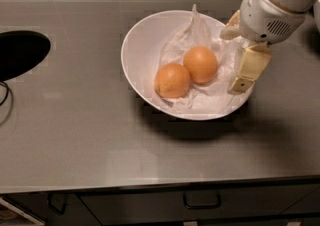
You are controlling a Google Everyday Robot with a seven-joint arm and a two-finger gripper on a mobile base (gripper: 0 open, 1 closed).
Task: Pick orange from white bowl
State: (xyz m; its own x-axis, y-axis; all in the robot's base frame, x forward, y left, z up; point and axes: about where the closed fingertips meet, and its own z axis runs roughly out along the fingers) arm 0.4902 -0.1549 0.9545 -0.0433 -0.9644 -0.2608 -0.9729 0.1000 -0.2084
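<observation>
A white bowl (137,45) stands on the grey counter, lined with crumpled white paper (195,27). Two oranges lie in it, touching: one orange at front left (172,80) and one orange behind it to the right (200,64). My gripper (234,60) hangs over the bowl's right rim, just right of the right-hand orange. It is open and empty. One cream finger (248,68) points down at the rim, the other (229,28) sits further back. Neither touches an orange.
A dark round opening (20,52) is set into the counter at the far left, with a thin cable (5,97) beside it. Dark tiles run along the back wall. Drawer fronts with a handle (202,201) lie below the front edge.
</observation>
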